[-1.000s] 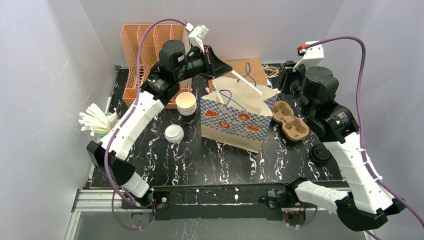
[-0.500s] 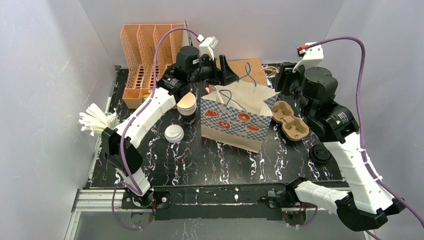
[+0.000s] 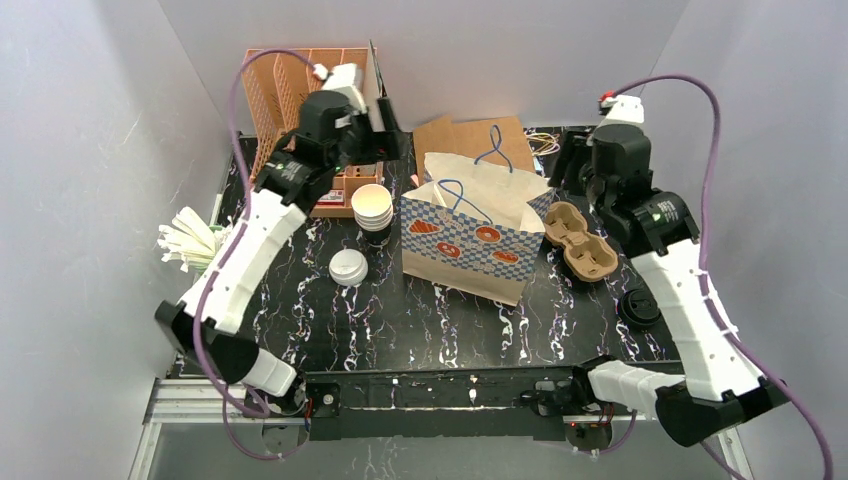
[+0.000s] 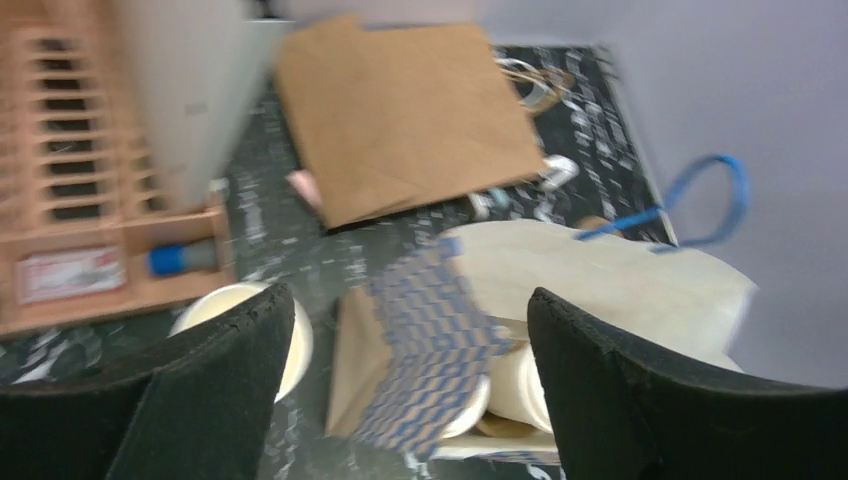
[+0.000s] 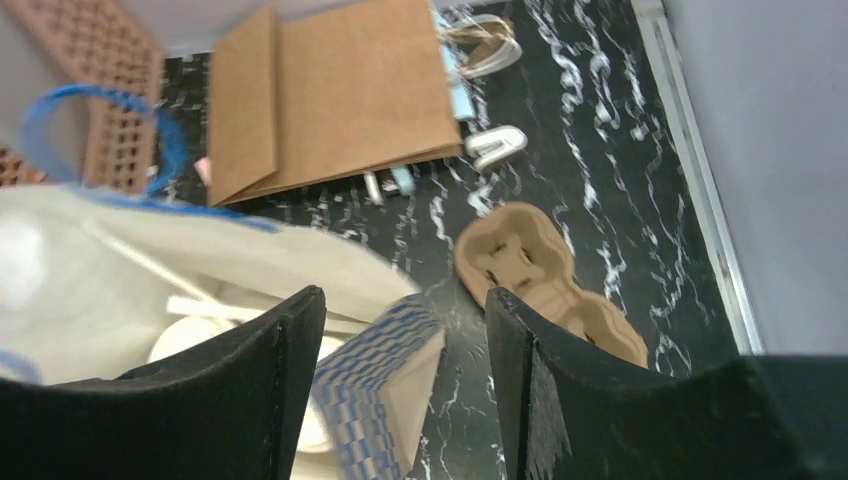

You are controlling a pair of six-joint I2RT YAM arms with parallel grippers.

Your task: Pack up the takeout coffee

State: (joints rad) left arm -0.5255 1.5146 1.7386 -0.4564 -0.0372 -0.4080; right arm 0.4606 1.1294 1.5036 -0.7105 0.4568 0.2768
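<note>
The blue-checked paper bag (image 3: pixel 470 235) stands open mid-table. In the left wrist view, white lidded cups of the takeout coffee (image 4: pixel 515 385) lie inside the bag (image 4: pixel 600 280). The right wrist view shows a white lid (image 5: pixel 185 340) and a white straw (image 5: pixel 215 310) in there too. A brown pulp tray (image 3: pixel 580 240) lies empty right of the bag. Open white cups (image 3: pixel 372 207) are stacked left of the bag, with a loose white lid (image 3: pixel 348 267) nearer me. My left gripper (image 3: pixel 378 120) hangs open by the orange rack, holding nothing. My right gripper (image 3: pixel 575 165) is open above the tray's far side.
An orange rack (image 3: pixel 290 110) stands at the back left and a flat brown bag (image 3: pixel 470 135) lies behind the open one. A green cup of white straws (image 3: pixel 195 240) sits at the left edge. A black lid (image 3: pixel 640 307) lies on the right.
My left gripper let go of the white straw over the bag, opened, and swung back left toward the rack. My right gripper opened wider and that arm drew back a little.
</note>
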